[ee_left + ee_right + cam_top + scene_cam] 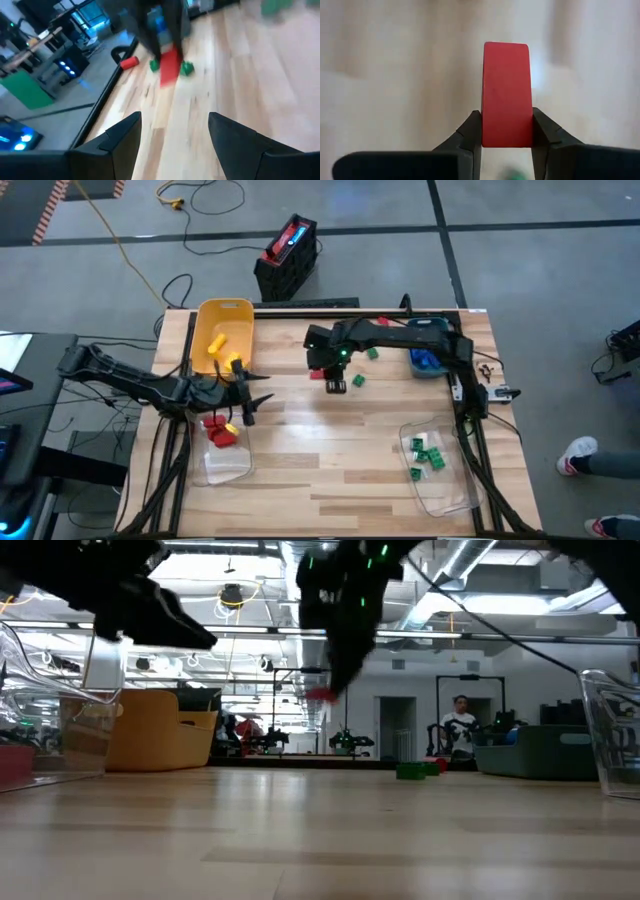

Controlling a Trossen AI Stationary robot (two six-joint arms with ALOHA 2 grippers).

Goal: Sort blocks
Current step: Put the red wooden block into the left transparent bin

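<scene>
Wooden surface (300,450) lies below the right claw (507,131), clamped on a red block (506,95) by its flat sides: light, rigid, slippery plastic. Left claw (172,131) waits, spread.

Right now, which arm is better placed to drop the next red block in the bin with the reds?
Left. The right gripper is shut on a red block, lifted above mid-table. The left gripper is open and empty, though it hovers beside the clear bin holding red blocks.

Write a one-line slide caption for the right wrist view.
Right pincer shut on a red block, held above the blurred wooden table.
</scene>
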